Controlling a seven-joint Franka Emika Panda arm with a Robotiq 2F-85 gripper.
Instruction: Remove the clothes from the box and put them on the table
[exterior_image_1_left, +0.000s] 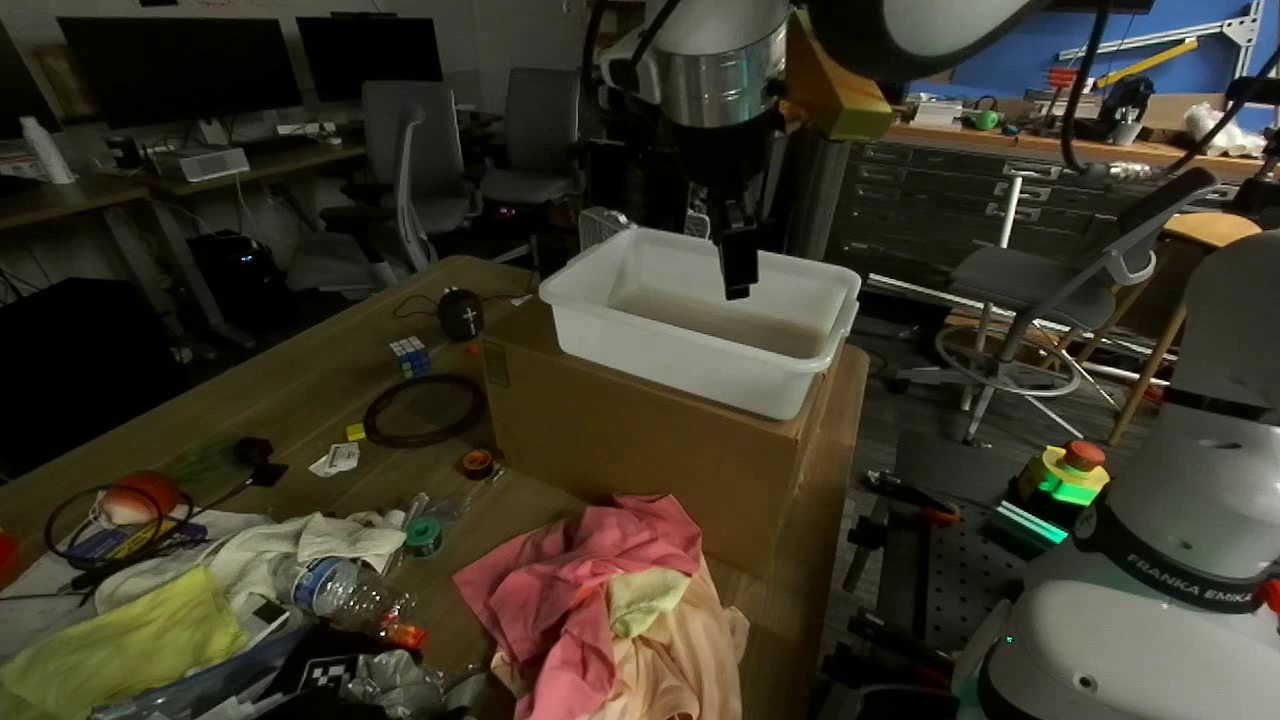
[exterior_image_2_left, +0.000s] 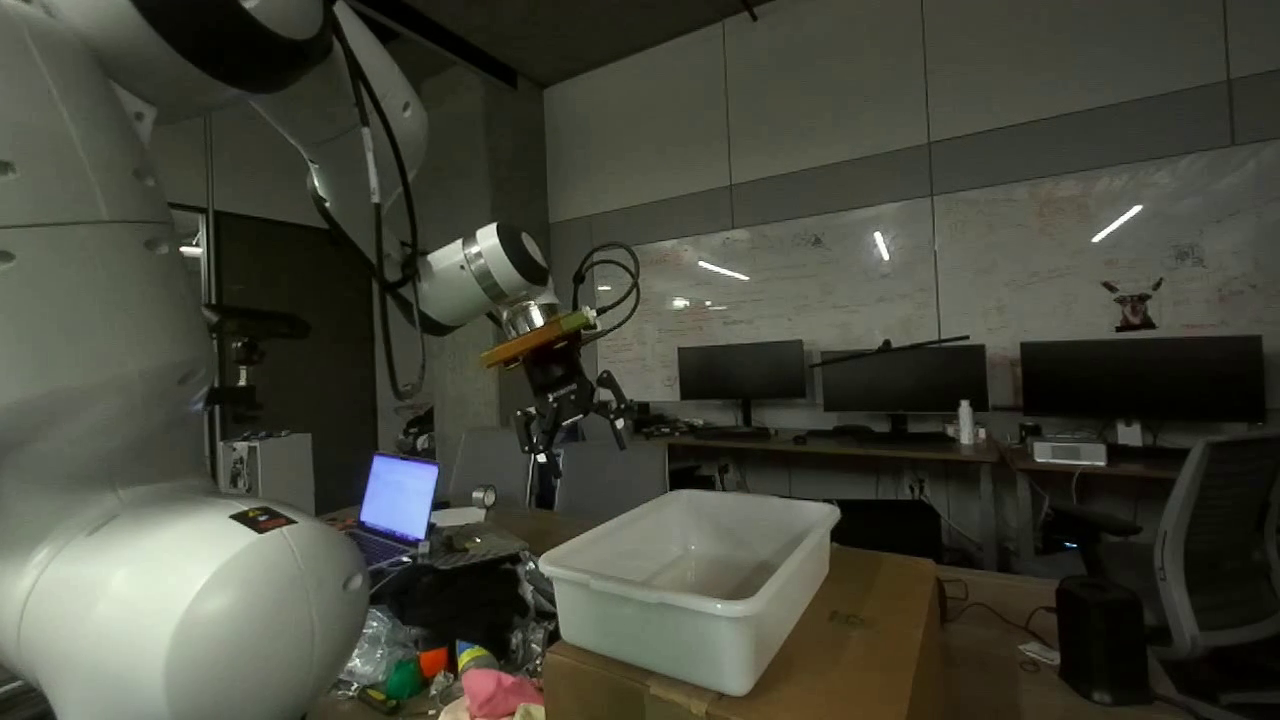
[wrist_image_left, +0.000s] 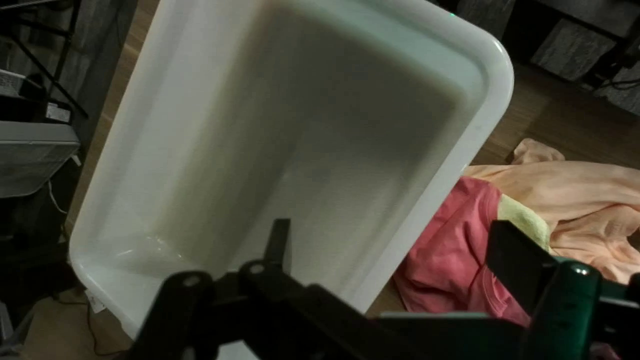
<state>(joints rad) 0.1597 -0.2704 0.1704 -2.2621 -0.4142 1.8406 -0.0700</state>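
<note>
The white plastic box (exterior_image_1_left: 690, 365) stands on a cardboard carton, and it also shows in an exterior view (exterior_image_2_left: 640, 625). In the wrist view the box (wrist_image_left: 440, 185) has a bare floor with no cloth on the part that shows. A pink cloth (exterior_image_1_left: 590, 560), a peach cloth (exterior_image_1_left: 690, 660) and a pale yellow piece (exterior_image_1_left: 645, 600) lie heaped on the table (exterior_image_1_left: 540, 510) beside the carton. The pink cloth (wrist_image_left: 450, 240) and peach cloth (wrist_image_left: 585, 190) also show in the wrist view. My gripper (exterior_image_2_left: 583, 455) is open and empty above the box; its fingers (wrist_image_left: 393, 225) are wide apart.
The cardboard carton (exterior_image_1_left: 640, 450) raises the box. A bottle (exterior_image_1_left: 335, 590), a yellow cloth (exterior_image_1_left: 130, 640), a cable coil (exterior_image_1_left: 425, 410), a puzzle cube (exterior_image_1_left: 410, 356) and a round black object (exterior_image_1_left: 460, 314) lie on the table. A laptop (exterior_image_2_left: 400, 497) stands behind clutter.
</note>
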